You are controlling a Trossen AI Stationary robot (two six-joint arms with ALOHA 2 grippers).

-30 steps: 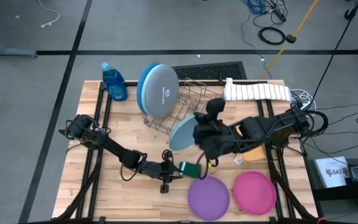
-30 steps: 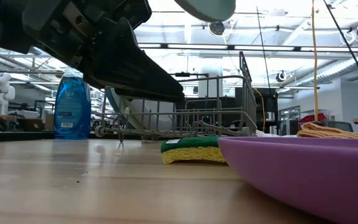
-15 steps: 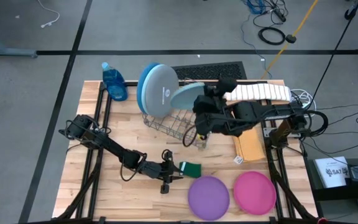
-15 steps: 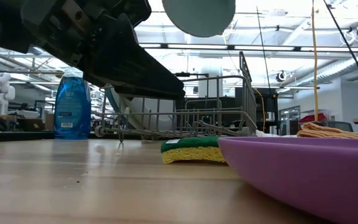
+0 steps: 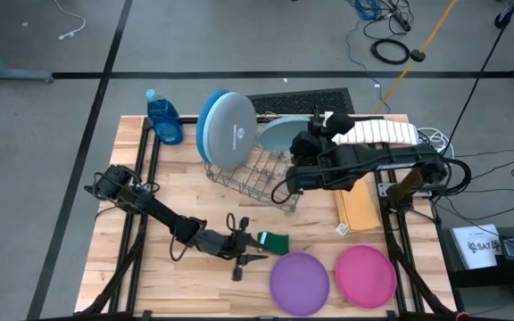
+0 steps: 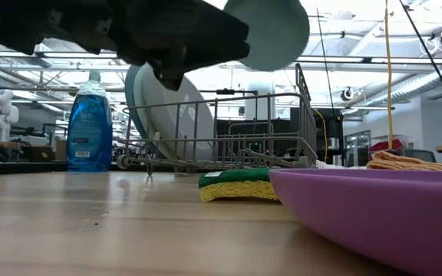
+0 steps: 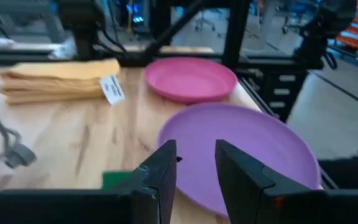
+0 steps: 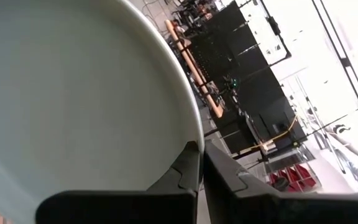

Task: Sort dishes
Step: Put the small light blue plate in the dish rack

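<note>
My right gripper [image 5: 303,143] is shut on the teal plate [image 5: 282,134], which hangs over the far right part of the grey wire rack [image 5: 255,168]; the plate also shows in the low view [image 6: 271,31]. The deep-blue plate [image 5: 205,125] and the pale-blue plate [image 5: 232,132] stand on edge in the rack's left end. The purple plate [image 5: 298,279] and the pink plate [image 5: 365,274] lie flat at the near edge. My left gripper [image 5: 244,246] is open and empty, left of the green sponge [image 5: 274,241]. My right gripper pinches the teal plate's rim [image 8: 188,134] between its two fingers. The fingers come about level from the table's right side. The plate is lifted clear above the rack and stands tilted on edge.
A blue soap bottle [image 5: 163,116] stands at the far left corner. A white folded towel [image 5: 369,131] lies right of the rack, and a yellow cloth [image 5: 359,210] lies nearer. A dark mat [image 5: 302,96] lies behind the rack. Bare wood shows at the near left.
My right gripper has carried the teal plate from the table's middle toward the far edge, over the rack, and tipped it more upright. My left gripper has risen a little beside the sponge.
</note>
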